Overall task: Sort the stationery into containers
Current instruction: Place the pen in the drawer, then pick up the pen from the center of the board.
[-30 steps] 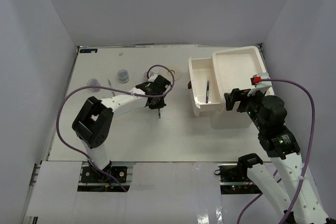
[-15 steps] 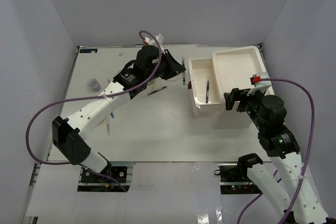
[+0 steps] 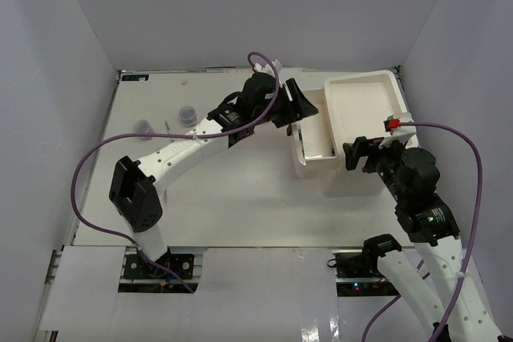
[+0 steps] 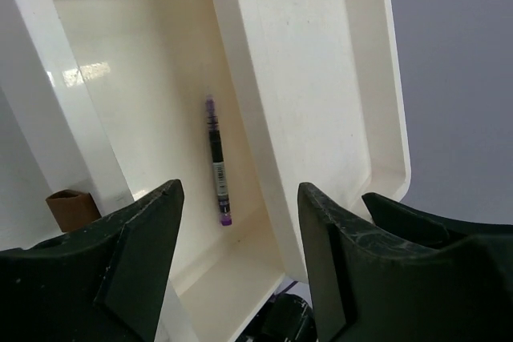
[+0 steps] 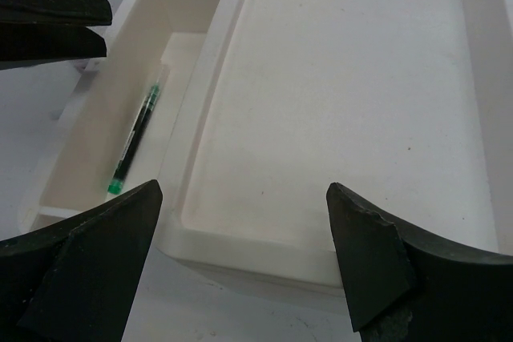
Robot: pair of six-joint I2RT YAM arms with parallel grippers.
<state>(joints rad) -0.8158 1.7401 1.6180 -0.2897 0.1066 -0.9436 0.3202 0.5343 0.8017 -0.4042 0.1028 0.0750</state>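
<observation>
Left wrist view: my left claw hangs spread and empty over the open drawer, a pen lying inside. My right claw is spread too. Pulling back low, I could clip the drawer wall and shift it.

The organiser stands at the far right of the table. Its tray top lies uppermost, and one drawer is pulled out to the left of it. Two pens lie in the drawer, parallel to the wall beside the tray top. A handle sits outside the drawer's left wall.

The left gripper is above the drawer. The right gripper is just before the organiser's near edge.

On the table's left half, well apart from the organiser, the farther jar stands to the right of the nearer jar.
</observation>
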